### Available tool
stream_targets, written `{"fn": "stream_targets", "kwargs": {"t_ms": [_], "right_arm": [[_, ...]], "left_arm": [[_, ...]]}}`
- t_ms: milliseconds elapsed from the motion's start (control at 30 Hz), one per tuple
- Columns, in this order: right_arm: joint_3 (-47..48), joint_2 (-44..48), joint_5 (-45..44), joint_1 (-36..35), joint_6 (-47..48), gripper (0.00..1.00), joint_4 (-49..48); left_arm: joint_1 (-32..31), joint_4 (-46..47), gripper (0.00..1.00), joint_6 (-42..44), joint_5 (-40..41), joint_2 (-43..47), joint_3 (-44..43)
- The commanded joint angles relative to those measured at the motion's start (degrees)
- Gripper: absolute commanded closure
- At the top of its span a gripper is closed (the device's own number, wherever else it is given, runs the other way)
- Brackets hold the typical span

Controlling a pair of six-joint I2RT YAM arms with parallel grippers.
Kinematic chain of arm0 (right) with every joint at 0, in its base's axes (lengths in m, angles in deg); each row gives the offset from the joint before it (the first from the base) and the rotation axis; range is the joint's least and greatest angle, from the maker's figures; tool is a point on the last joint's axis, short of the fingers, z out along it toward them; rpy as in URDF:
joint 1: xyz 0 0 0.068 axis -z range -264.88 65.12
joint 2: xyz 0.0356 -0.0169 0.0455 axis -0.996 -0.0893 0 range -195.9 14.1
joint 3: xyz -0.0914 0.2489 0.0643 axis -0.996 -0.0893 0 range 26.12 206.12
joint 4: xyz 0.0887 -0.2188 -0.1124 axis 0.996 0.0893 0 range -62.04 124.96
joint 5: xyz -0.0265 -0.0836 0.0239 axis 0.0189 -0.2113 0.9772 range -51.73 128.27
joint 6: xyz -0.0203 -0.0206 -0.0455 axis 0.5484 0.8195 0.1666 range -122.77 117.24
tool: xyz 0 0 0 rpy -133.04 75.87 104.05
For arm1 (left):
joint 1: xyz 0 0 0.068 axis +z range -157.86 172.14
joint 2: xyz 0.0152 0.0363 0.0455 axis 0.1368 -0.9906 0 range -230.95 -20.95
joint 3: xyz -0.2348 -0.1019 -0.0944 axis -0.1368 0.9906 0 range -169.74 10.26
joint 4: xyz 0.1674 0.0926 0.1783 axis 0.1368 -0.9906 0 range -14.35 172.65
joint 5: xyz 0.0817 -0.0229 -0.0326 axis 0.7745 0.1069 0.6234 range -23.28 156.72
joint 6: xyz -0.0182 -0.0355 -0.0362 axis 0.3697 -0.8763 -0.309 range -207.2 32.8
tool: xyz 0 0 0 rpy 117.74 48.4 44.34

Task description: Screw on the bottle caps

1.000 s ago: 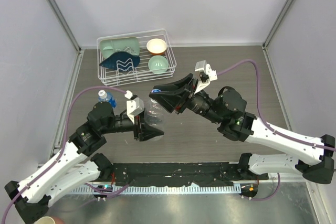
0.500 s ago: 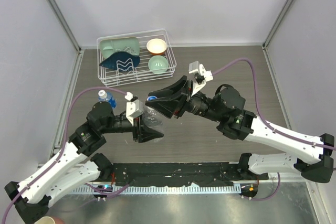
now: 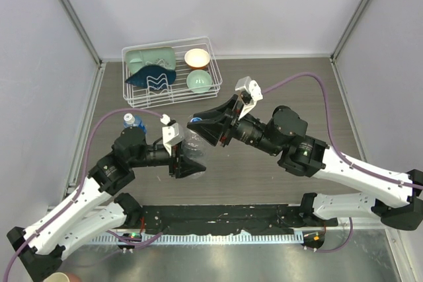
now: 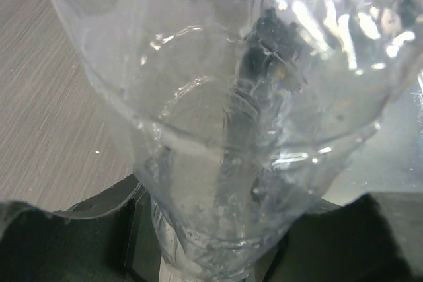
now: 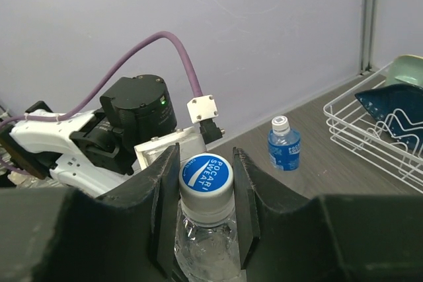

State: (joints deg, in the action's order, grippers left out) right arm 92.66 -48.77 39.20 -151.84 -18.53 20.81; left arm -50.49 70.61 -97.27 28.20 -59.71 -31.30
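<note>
The plain clear bottle [image 3: 193, 144] is held above mid-table, tilted between both arms. My left gripper [image 3: 186, 161] is shut on its lower body; the bottle [image 4: 244, 130] fills the left wrist view, with the dark fingers [image 4: 59, 242] at the bottom edge. My right gripper [image 3: 197, 123] is shut on this bottle's cap [image 5: 205, 174], a white cap with a blue printed top, sitting on the neck [image 5: 205, 249]. The blue-label bottle [image 3: 131, 122] stands upright at the left with a white cap [image 5: 281, 123] on it, apart from both grippers.
A white wire rack [image 3: 173, 102] at the back left holds pale green and cream bowls and a dark blue dish; its corner shows in the right wrist view [image 5: 357, 130]. Grey walls close in the table on three sides.
My right wrist has turned about the cap, its white camera mount swinging left. The left gripper and the plain bottle have shifted slightly.
</note>
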Motion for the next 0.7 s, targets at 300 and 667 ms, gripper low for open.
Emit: {"fn": "stream_targets", "kwargs": {"t_ms": [300,667], "right_arm": [[1.8,-11.2,-27.3,-9.5,-8.3,0.99,28.8],[20.3,-25.5,-52.1,-16.8,-23.9,0.99,60.5]], "left_arm": [[1.5,13.4,1.0,2.9,11.7,-2.2,-11.3],[1.6,14.6,1.0,8.8,19.5,-1.9,-7.1]]}}
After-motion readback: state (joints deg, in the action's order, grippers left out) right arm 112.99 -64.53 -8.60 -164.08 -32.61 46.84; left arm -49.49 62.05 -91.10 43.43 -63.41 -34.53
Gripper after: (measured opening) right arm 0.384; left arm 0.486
